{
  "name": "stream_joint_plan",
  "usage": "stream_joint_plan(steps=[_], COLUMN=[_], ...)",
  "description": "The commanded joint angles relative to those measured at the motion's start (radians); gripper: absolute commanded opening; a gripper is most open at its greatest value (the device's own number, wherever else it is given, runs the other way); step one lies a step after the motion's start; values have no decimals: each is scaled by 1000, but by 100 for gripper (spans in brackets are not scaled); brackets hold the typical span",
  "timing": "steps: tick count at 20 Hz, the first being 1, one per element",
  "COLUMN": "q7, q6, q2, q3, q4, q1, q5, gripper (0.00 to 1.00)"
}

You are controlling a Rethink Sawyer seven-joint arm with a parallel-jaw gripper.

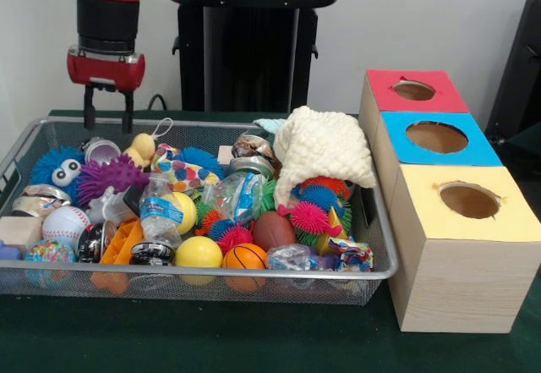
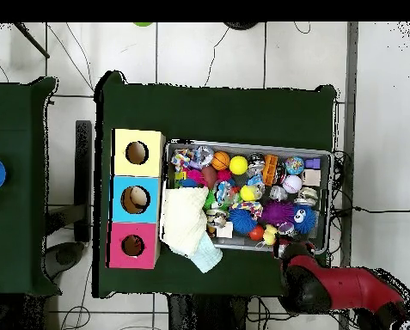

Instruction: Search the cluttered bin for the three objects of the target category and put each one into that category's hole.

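Toys lie heaped in the wire bin (image 1: 372,246) on the counter (image 1: 254,339), so targets are half buried. Empty, its fingers apart, the tool (image 1: 106,109) hangs over the bin's far corner, probably poised to search; the three-hole box (image 1: 456,246) stands just beside for short drops.

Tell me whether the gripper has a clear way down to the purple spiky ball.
Probably yes. The gripper hangs open above the basket's far corner, and the purple spiky ball lies uncovered on top of the pile.
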Motion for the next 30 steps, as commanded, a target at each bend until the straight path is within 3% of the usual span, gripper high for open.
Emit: stream_joint_plan(steps=[1, 5, 16, 20, 25, 30], q7=[-57, -18, 48, 66, 95, 80], q6=[68, 22, -44, -84, -167, -207], q2=[16, 88, 135, 180, 265, 315], q3=[87, 51, 4, -55, -194, -248], q4=[-22, -53, -38, -89, -185, -230], q1=[16, 28, 71, 113, 211, 237], q5=[-20, -45, -34, -56, -59, -30], gripper=[100, 100, 100, 100, 100, 100])
